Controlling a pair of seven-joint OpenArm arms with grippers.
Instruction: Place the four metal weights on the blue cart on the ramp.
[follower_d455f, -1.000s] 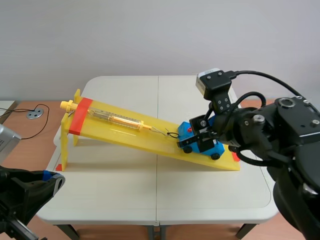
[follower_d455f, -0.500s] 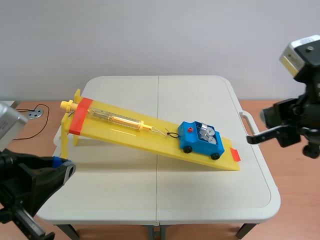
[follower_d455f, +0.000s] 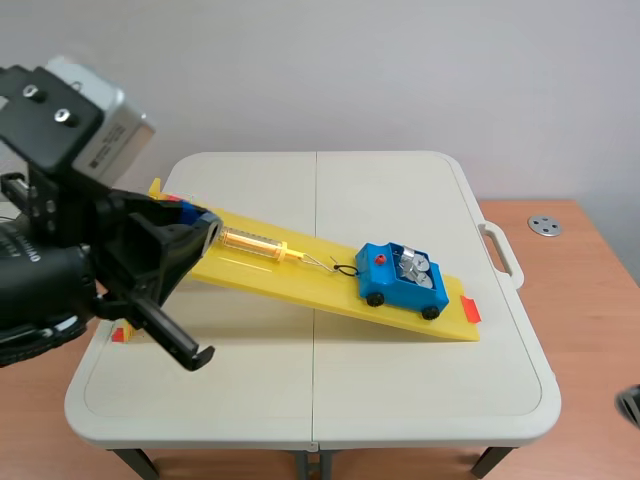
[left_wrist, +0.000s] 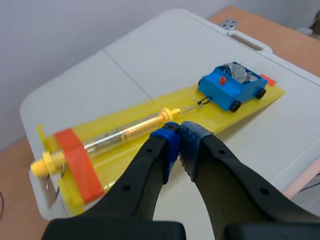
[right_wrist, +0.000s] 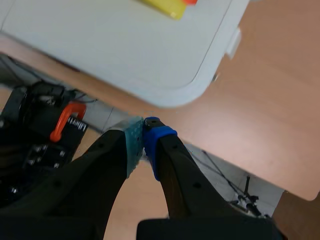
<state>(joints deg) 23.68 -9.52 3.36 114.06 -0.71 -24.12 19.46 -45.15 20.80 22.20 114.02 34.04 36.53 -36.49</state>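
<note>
The blue cart (follower_d455f: 402, 280) sits low on the yellow ramp (follower_d455f: 300, 275), hooked to a spring scale (follower_d455f: 250, 240). Several metal weights (follower_d455f: 415, 268) lie in its bed. My left gripper (follower_d455f: 197, 225) hangs shut and empty above the ramp's upper half. In the left wrist view the gripper (left_wrist: 177, 132) is over the scale's lower end, with the cart (left_wrist: 231, 87) and weights (left_wrist: 239, 73) well ahead of it. My right gripper (right_wrist: 144, 125) is shut on nothing, off the table beyond its corner (right_wrist: 190, 90), far from the cart.
The white folding table (follower_d455f: 320, 400) has a handle (follower_d455f: 500, 250) on its right side. A wooden desk with a silver disc (follower_d455f: 547, 225) lies to the right. An orange-red band (left_wrist: 75, 160) crosses the ramp's raised end. Dark equipment with a red clamp (right_wrist: 65, 117) sits under the table.
My right arm has pulled away from the cart to the right and almost left the scene view. The left arm has risen over the ramp's upper end.
</note>
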